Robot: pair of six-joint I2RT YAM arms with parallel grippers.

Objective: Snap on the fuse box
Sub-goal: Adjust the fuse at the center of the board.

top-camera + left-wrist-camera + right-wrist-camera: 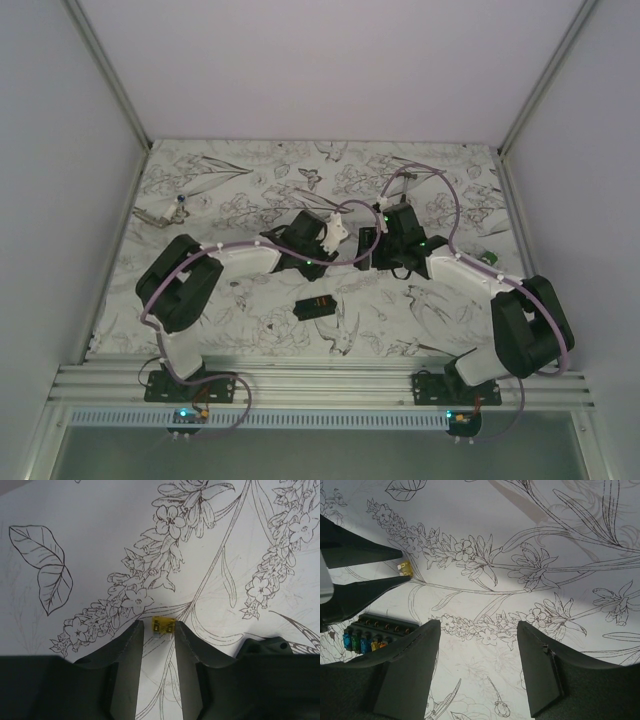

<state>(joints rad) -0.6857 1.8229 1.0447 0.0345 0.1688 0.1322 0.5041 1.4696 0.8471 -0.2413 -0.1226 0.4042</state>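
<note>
The fuse box (313,306) is a small black box lying on the patterned table nearer the arm bases. In the right wrist view the fuse box (372,632) shows a row of blue, green and orange fuses, partly hidden behind my right finger. A small yellow fuse (163,626) lies on the table between the tips of my left gripper (159,630). Its jaws stand narrow around the fuse, with a thin gap on the left side. The same yellow fuse (406,569) sits between the left fingers (380,585). My right gripper (477,630) is open over bare table, holding nothing.
A small hammer-like tool (165,212) lies at the far left of the table and a small green object (490,258) at the right. A dark plastic corner (265,645) shows just right of my left fingers. White walls enclose the table on three sides.
</note>
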